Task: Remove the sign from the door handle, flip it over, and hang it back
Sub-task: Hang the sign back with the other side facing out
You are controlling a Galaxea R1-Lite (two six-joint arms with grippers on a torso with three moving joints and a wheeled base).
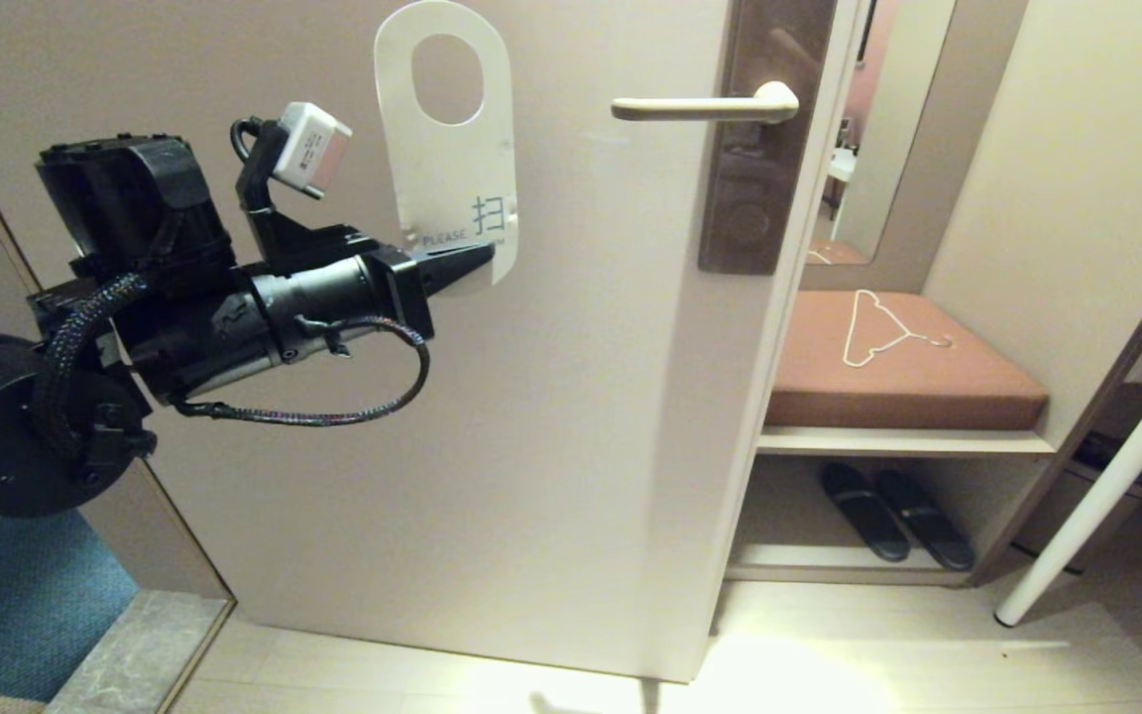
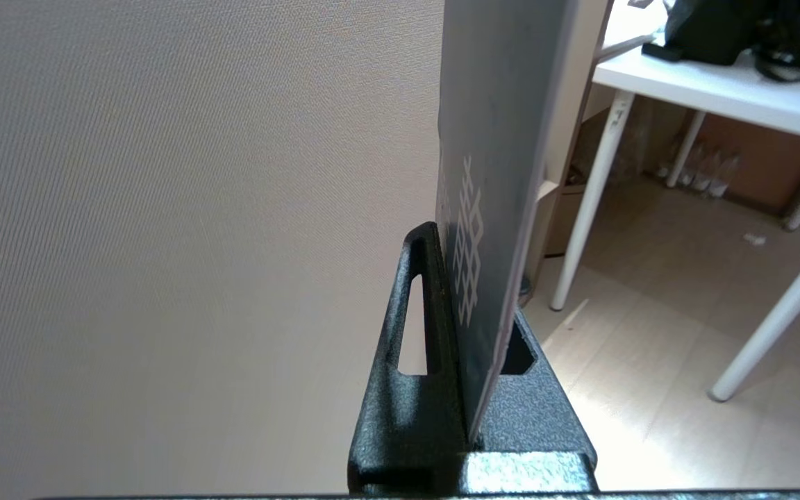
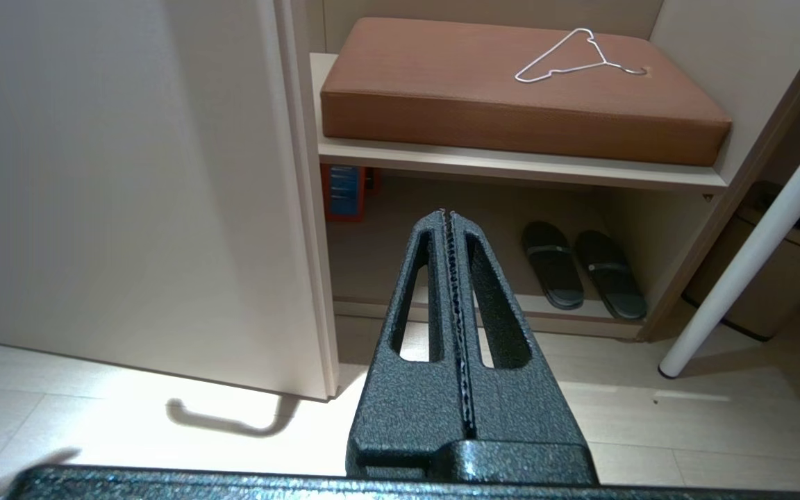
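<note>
The sign [image 1: 447,149] is off the handle and held upright in front of the door, its white "PLEASE" side facing me, oval hole at the top. My left gripper [image 1: 477,260] is shut on the sign's lower edge. In the left wrist view the sign [image 2: 490,173] shows its blue-grey side edge-on between the black fingers [image 2: 428,305]. The door handle [image 1: 705,105] is a pale lever on a brown backplate [image 1: 759,159], to the right of the sign with a gap between them; nothing hangs on it. My right gripper [image 3: 450,215] is shut and empty, well above the floor.
The door [image 1: 551,397] stands behind the sign. To the right are a brown bench cushion [image 1: 903,372] with a white wire hanger [image 1: 878,327], black slippers [image 1: 893,516] below, and a white table leg [image 1: 1106,486].
</note>
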